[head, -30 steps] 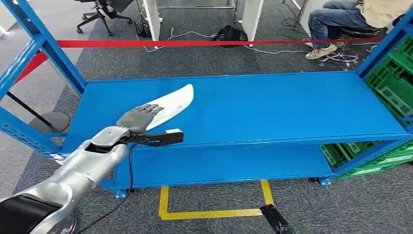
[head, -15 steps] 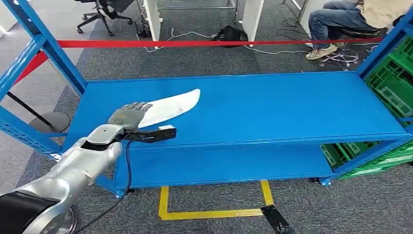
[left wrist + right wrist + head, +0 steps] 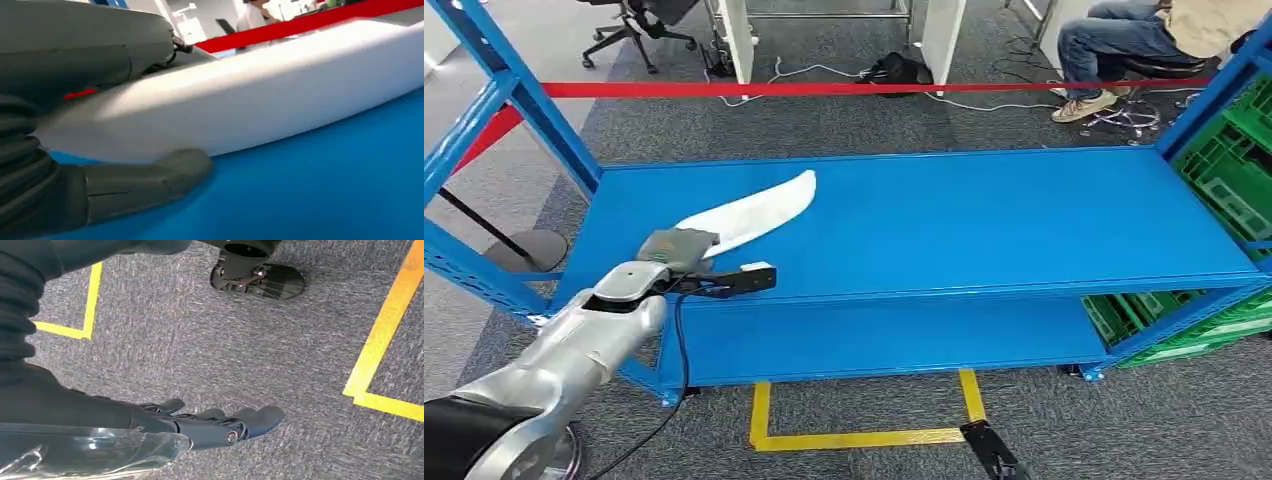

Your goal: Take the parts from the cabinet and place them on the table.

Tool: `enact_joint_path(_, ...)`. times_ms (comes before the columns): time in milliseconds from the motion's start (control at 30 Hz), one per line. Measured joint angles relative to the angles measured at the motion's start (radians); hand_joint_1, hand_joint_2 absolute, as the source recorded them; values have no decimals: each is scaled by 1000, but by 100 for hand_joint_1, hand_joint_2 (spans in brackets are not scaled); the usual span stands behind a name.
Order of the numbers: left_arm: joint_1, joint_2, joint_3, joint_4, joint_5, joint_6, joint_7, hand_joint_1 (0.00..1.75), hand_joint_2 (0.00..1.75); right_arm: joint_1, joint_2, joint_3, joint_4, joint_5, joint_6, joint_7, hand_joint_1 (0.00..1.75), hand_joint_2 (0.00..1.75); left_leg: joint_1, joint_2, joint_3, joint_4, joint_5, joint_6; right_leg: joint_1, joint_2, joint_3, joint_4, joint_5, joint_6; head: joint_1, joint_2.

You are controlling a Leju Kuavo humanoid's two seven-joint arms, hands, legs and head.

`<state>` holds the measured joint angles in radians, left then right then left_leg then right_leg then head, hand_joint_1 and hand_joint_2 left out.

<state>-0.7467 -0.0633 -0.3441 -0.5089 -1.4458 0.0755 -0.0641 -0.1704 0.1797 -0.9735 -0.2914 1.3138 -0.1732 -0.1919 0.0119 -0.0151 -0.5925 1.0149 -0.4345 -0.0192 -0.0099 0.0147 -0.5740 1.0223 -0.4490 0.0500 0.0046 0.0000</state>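
Note:
A long white curved part [image 3: 759,208] lies on the top shelf of the blue cabinet [image 3: 984,220], toward its left side. My left hand [image 3: 679,247] grips the part's near end. In the left wrist view the thumb [image 3: 150,180] sits under the white part [image 3: 260,95] and the fingers wrap over it. The far tip points toward the shelf's back. My right hand [image 3: 220,425] hangs over the grey carpet with its fingers apart, holding nothing.
Green crates [image 3: 1234,170] stand past the cabinet's right end. A red tape barrier [image 3: 874,88] runs behind it, and a seated person [image 3: 1124,40] is beyond, at the back right. A lower shelf [image 3: 874,335] sits below. Yellow floor tape [image 3: 864,437] marks the carpet in front.
My left hand drew back toward the shelf's near-left edge and its fingers, earlier flat on the part, curled over its near end. The part's far tip swung slightly right, then back.

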Motion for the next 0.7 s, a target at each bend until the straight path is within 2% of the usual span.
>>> enact_joint_path(367, 0, 2, 10, 0, -3, 7, -16, 175, 175, 0, 0, 7, 0, -2, 0, 0, 0, 175, 0, 0, 0, 0, 1, 0, 0, 0, 0, 0, 1, 0, 0, 0)
enact_joint_path(700, 12, 3, 31, -8, -8, 44, -32, 175, 175, 1, 0, 7, 0, -10, 0, -5, 0, 175, 0, 0, 0, 0, 1, 0, 0, 0, 0, 0, 1, 0, 0, 0)
